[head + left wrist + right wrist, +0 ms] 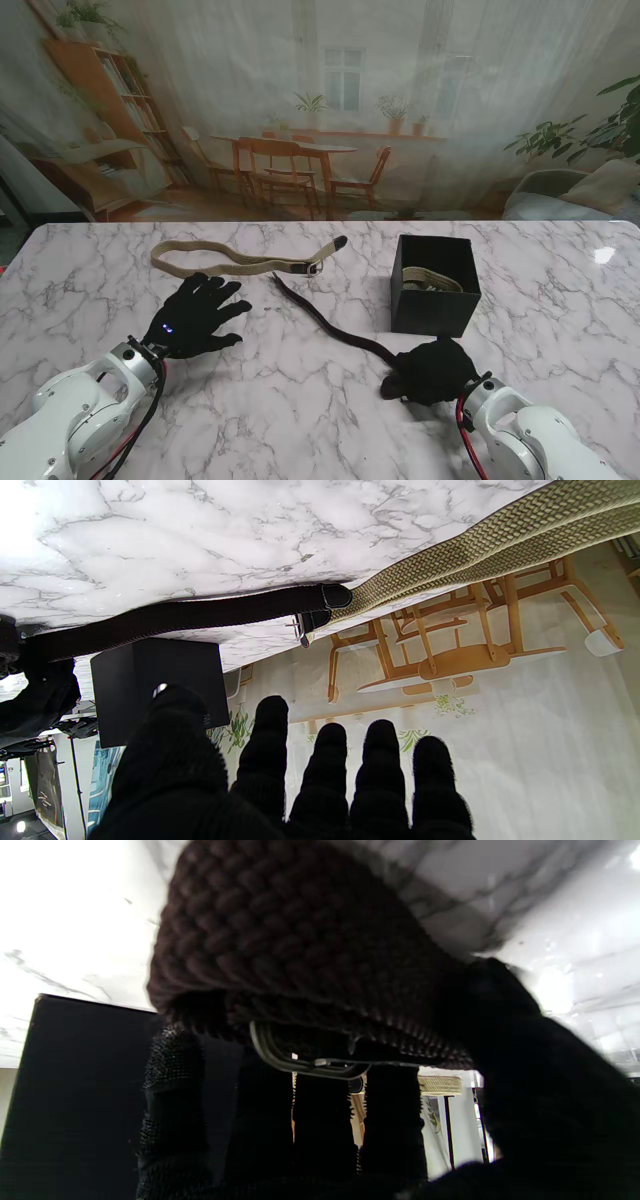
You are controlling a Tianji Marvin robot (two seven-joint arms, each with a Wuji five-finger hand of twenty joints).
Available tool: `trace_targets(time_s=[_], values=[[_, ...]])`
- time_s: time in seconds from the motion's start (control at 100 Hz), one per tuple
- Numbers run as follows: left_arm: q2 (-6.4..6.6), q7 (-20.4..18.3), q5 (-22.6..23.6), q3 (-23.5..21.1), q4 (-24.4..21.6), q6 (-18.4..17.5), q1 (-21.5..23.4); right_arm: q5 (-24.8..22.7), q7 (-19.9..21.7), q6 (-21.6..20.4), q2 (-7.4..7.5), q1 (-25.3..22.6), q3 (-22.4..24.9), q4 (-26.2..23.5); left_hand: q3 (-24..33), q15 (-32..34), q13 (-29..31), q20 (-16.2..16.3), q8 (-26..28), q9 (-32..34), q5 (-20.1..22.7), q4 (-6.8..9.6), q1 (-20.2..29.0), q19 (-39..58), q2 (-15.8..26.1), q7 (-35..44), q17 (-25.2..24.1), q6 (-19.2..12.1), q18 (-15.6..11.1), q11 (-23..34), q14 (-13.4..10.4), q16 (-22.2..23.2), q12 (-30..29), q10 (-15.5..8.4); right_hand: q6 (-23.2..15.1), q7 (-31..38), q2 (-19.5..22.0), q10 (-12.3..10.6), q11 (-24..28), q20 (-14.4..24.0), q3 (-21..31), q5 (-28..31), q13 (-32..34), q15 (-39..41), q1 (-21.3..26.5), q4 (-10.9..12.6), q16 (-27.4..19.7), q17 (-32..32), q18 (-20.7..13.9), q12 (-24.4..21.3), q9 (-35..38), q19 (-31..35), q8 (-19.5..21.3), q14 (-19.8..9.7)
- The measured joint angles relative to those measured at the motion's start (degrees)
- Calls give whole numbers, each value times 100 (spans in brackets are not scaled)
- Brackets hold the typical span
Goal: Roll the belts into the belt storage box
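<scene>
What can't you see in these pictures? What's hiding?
- Inside the box: the stand view shows a tan belt in it, but its walls hide how many.
- The dark belt's rolled end: the right hand covers it in the stand view; only the right wrist view shows it, up close.
- Right hand's fingertips: hidden behind the belt roll.
- Left hand's palm: faces the table, unseen.

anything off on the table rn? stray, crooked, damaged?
Nothing looks damaged or spilled. The tan belt lies unrolled in a loose loop left of the black storage box, which already holds a rolled tan belt. The dark belt trails across the marble from the right robot hand, which grips its buckle end.
</scene>
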Motion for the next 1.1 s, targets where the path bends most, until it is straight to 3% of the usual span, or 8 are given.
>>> trace_targets(time_s=[0.15, 0.24, 0.39, 0.52, 0.75, 0.88, 0.98, 1.1], values=[[1, 8, 0, 7, 6, -4, -5, -1, -252, -23, -5, 67, -67, 113, 0, 0, 0, 0, 1, 0, 0, 0, 0, 0, 0, 2, -1, 0, 0, 0, 0, 0, 0, 0, 75, -1396, 231, -71, 2, 247, -56, -226, 525, 205, 106, -17, 317, 222, -110, 10, 565, 223, -94, -150], [1, 23, 2, 11, 11, -4, -8, -30, -325, -34, -8, 101, -92, 158, 0, 0, 0, 0, 1, 0, 0, 0, 0, 0, 0, 2, -1, 0, 0, 0, 0, 0, 0, 0, 68, -2589, 408, -61, 49, 280, 8, -1303, 725, 205, 106, 128, 411, 304, -143, -13, 968, 281, -235, -194], [1, 31, 2, 21, 19, -7, -16, -86, -506, -34, -7, 170, -171, 249, 0, 0, 0, 0, 1, 0, 0, 0, 0, 0, 0, 3, -2, 0, 0, 0, 0, 0, 0, 0, -301, -2859, 572, 83, 223, 320, 27, -2446, 1159, 655, 105, 414, 601, 554, -155, -16, 1406, 408, -514, -77], [1, 35, 2, 25, 24, -10, -21, -116, -563, -29, -7, 200, -202, 289, 0, 0, 0, 0, 1, 0, 0, 0, 0, 0, 0, 3, -2, 0, 0, 0, 0, 0, 0, 0, -988, -2811, 807, 203, 406, 342, 27, -2499, 1355, 1023, 138, 425, 705, 727, -98, 46, 1500, 526, -594, 52], [1, 53, 0, 28, 32, -17, -26, -28, -496, -122, -14, 201, -176, 289, 0, 0, 0, 0, 1, 0, 0, 0, -1, 0, 0, 3, -2, 0, 0, 0, 0, 0, 0, 0, -1455, -1705, 1155, 469, 536, 344, -142, 95, 1478, 1265, 423, 277, 834, 726, -80, 180, 1556, 565, -734, 308], [1, 73, 0, 28, 34, -19, -27, -16, -504, -136, -16, 204, -176, 296, 0, 0, 0, 0, 1, 0, 0, 0, -1, 0, 0, 3, -2, 0, 0, 0, 0, 0, 0, 0, -842, -844, 907, 490, 355, 345, -147, 484, 1482, 1261, 480, 46, 813, 726, -436, -49, 1768, 565, -1169, 311], [1, 79, -1, 27, 36, -19, -27, -6, -475, -177, -18, 201, -153, 290, 0, 0, 0, 0, 1, 0, 0, 0, -1, 0, 0, 3, -2, 0, 0, 0, 0, 0, 0, 0, -396, -1342, 842, 410, -44, 345, 26, 678, 1490, 1261, -198, 208, 679, 735, -538, -357, 1993, 566, -552, 255], [1, 79, -4, 26, 38, -19, -29, 52, -36, -261, -28, 133, 7, 106, 0, 0, 0, 0, 1, 0, 0, 0, -1, 0, 0, 3, -2, 0, 0, 0, 0, 0, 0, 0, 73, -2410, 1515, 296, -512, 298, -370, 802, 1314, 1169, -988, 668, 438, 706, -697, -680, 2053, 566, 363, 158]])
